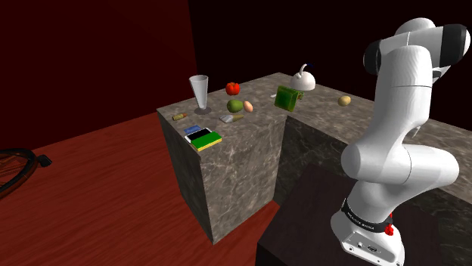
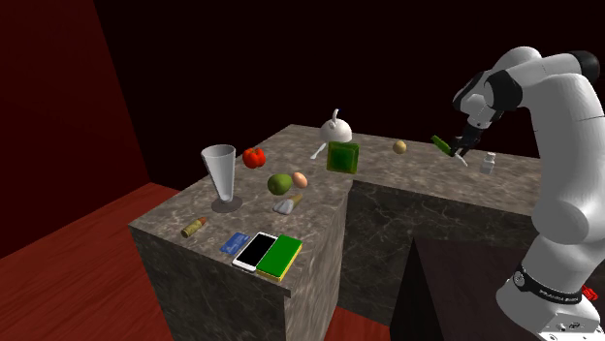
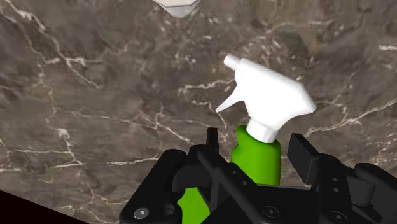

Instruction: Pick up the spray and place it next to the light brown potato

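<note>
Spray bottle (image 3: 259, 147), green body with a white trigger head, is between the claw's open fingers.

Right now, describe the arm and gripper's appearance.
The arm is glossy white with rounded links and dark joints; a black band with pale lettering and a small red spot sit near its base. The gripper is all black and blocky, with two fingers.

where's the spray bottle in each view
shoulder view: the white arm covers the counter right of the potato
second exterior view: spray bottle upper right, between the claw's open fingers, right of the potato
wrist view: spray bottle between the claw's open fingers
shared landmark: the veined counter
</note>
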Action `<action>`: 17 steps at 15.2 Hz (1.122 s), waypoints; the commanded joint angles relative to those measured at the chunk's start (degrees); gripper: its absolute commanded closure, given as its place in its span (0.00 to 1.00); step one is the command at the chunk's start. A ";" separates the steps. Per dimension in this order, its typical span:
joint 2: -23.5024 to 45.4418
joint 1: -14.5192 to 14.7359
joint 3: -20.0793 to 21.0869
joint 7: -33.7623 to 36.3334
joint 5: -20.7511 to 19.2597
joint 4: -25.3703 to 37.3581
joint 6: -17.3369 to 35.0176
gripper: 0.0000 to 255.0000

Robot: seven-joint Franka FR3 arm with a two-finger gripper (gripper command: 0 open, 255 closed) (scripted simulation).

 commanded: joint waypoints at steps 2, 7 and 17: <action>0.00 0.00 0.01 0.00 0.01 0.01 0.00 0.00; -2.54 0.76 -1.53 1.05 -2.07 -0.11 -2.01 0.00; -4.69 1.38 -2.83 2.02 -3.92 0.07 -3.91 0.00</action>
